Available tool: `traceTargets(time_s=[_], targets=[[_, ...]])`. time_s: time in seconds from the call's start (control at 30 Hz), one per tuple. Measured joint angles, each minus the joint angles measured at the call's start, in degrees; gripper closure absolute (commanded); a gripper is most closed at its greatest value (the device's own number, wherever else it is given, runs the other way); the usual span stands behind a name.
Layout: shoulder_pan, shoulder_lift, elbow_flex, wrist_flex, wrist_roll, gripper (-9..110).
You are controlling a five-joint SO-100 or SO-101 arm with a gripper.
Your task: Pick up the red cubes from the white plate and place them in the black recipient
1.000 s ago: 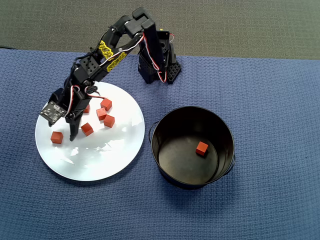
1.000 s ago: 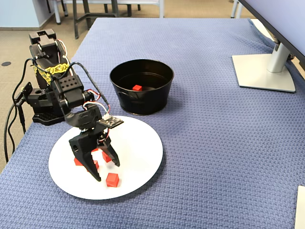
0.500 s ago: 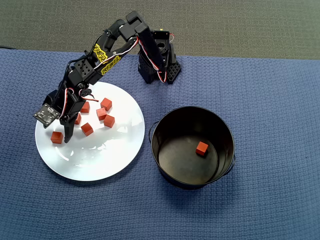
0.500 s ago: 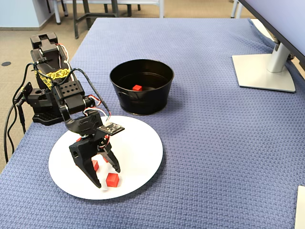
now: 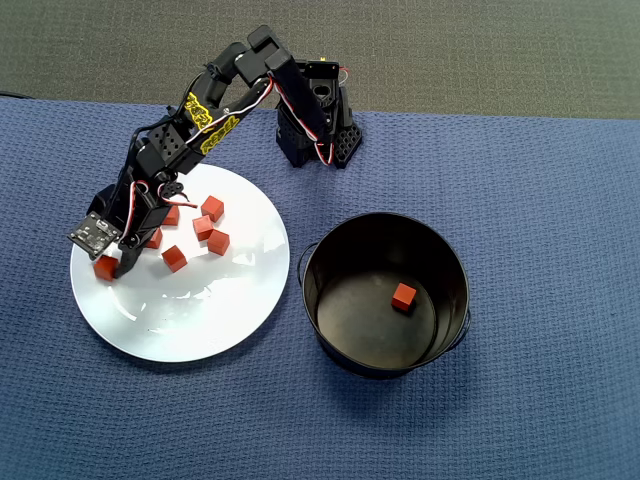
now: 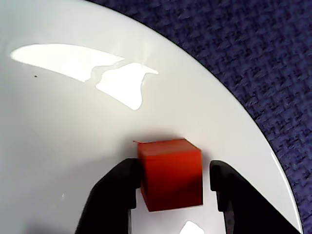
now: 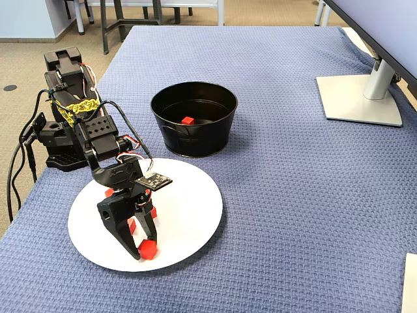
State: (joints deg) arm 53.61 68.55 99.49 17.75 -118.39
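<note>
Several red cubes lie on the white plate (image 5: 200,320), most in a cluster (image 5: 203,227) near the arm. One red cube (image 6: 170,173) sits apart near the plate's rim, and my gripper (image 6: 173,183) stands over it, open, a finger on each side. The left finger (image 6: 122,187) touches the cube; the right finger (image 6: 226,187) is a small gap away. The overhead view shows this cube (image 5: 104,267) at the plate's left side by the gripper (image 5: 112,268). The black recipient (image 5: 450,260) stands to the right of the plate with one red cube (image 5: 403,296) inside.
The arm's base (image 5: 315,130) stands behind the plate at the blue mat's far edge. A monitor stand (image 7: 361,98) occupies the far right in the fixed view. The table edge runs just left of the plate (image 7: 195,215) there.
The gripper has swung toward the plate's outer edge and come down around the lone cube. Its jaws have narrowed onto it. The other cubes have not moved.
</note>
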Motion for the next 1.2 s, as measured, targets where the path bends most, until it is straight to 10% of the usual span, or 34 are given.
traceTargets(time_s=[0.6, 1.2], targets=[[-2.5, 3.4, 0.0, -1.7, 7.7, 101], [-41.4, 53.8, 0.5, 41.0, 79.4, 102]])
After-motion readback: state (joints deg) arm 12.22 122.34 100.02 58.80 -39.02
